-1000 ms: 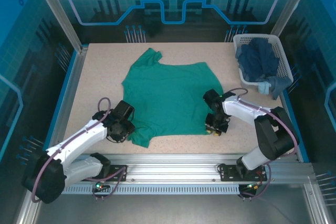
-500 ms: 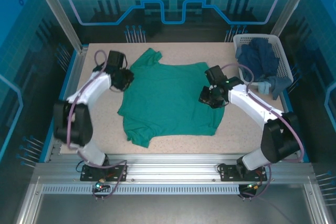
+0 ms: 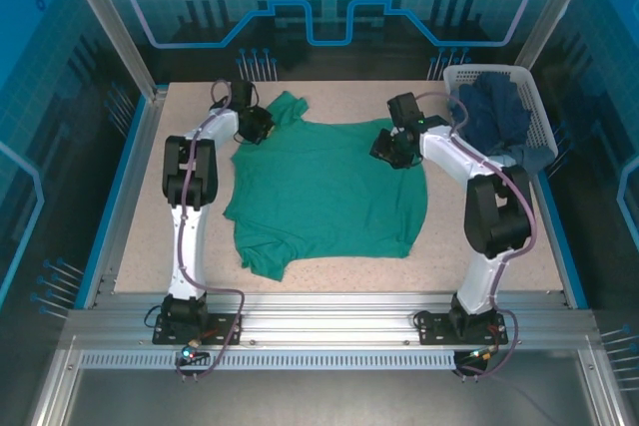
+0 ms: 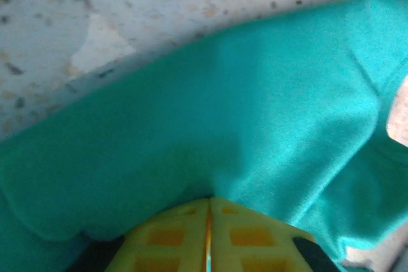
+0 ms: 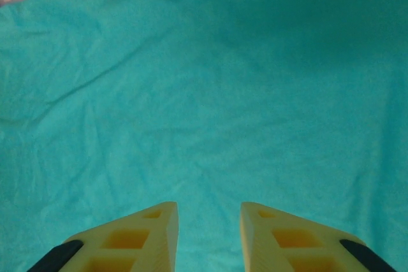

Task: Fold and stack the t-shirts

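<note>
Shirt: teal-green t-shirt (image 3: 324, 192) spread flat in the middle of the bench (image 3: 150, 216).
Left end effector (image 3: 258, 127): at the shirt's far-left corner. Clenched, fingers (image 4: 172, 237) pressed together, cloth puckered at the tips, pinching the shirt.
Right end effector (image 3: 391, 150): over the shirt's far-right corner. Released, fingers (image 5: 146, 234) apart, smooth cloth beneath the gap, nothing gripped.
Others: navy t-shirts (image 3: 494, 112) heaped in white basket (image 3: 461, 75) at the bench's far-right corner, some cloth spilling over its near rim.

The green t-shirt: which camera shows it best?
Top external: the whole teal-green t-shirt lies spread on the table. Left wrist shows a cloth edge pinched in the left gripper; right wrist, wrinkled cloth below the open right gripper.
</note>
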Robot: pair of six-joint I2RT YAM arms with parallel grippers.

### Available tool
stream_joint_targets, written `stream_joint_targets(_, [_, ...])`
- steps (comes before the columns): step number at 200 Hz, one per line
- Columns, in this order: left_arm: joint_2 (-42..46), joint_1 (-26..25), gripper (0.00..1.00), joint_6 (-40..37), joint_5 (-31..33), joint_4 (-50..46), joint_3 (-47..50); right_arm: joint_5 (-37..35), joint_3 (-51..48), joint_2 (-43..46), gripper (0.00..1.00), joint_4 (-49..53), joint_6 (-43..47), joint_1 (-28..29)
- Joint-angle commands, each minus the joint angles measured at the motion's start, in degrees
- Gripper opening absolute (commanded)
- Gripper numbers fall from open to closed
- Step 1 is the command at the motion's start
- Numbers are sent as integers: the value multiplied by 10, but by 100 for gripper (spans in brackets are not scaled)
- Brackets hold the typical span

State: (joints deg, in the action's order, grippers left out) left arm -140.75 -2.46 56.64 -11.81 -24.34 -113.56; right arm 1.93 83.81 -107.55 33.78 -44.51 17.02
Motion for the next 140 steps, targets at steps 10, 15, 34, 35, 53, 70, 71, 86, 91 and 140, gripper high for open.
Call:
stream_joint_targets(10, [-16,46,10,-13,35,-90,-15,1,72,-52,32,37,-3,-3])
stream_joint_targets(15, [-14,53,10,-17,38,-89,-8,2,80,-60,32,39,-5,-3])
stream_joint_targets(34, [-9,78,10,-22,25,-80,5,3,112,-88,33,45,-11,1])
stream_joint_targets(35, [-9,79,10,-22,24,-79,4,3,114,-90,33,45,-12,2])
stream_joint_targets(53, [-7,87,10,-32,18,-81,-16,6,156,-125,35,55,-20,5])
stream_joint_targets(70, [-4,88,12,-36,29,-96,-44,12,195,-162,35,59,-30,6])
stream_joint_targets(71, [-3,88,12,-36,29,-95,-44,13,197,-165,35,59,-31,6])
stream_joint_targets(86, [9,85,22,-24,13,-83,-51,19,239,-200,35,66,-38,7])
stream_joint_targets(91, [16,82,26,-24,11,-85,-54,19,257,-213,35,73,-39,7])
stream_joint_targets(140, [128,34,30,-21,10,-131,55,20,362,-318,34,116,-44,7])
